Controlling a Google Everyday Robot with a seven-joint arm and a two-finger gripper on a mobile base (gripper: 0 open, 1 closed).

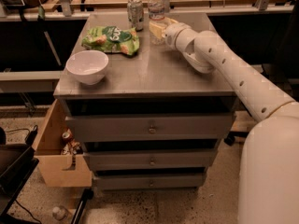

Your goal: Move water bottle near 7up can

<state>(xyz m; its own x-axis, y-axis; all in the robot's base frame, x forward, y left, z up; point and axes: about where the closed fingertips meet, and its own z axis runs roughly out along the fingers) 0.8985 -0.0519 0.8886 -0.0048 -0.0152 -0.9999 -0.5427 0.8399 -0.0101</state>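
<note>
Upright at 12 o'clock on the table point(154, 73): clear ribbed water bottle point(156, 3), white cap, label band. Just beside it at 9 o'clock, not touching: shorter silvery-green 7up can point(135, 13), upright, shiny rim. Against the bottle's lower half, from 4 o'clock: gripper point(157, 30).

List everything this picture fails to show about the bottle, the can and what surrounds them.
- Water bottle: camera view; its lower part is hidden by the claw, which sits against it near the far edge of the table.
- Can: camera view; print too blurred to read.
- Box beside the drawers: contents too small and dim.
- Robot body: cut off by the right and bottom edges.
</note>
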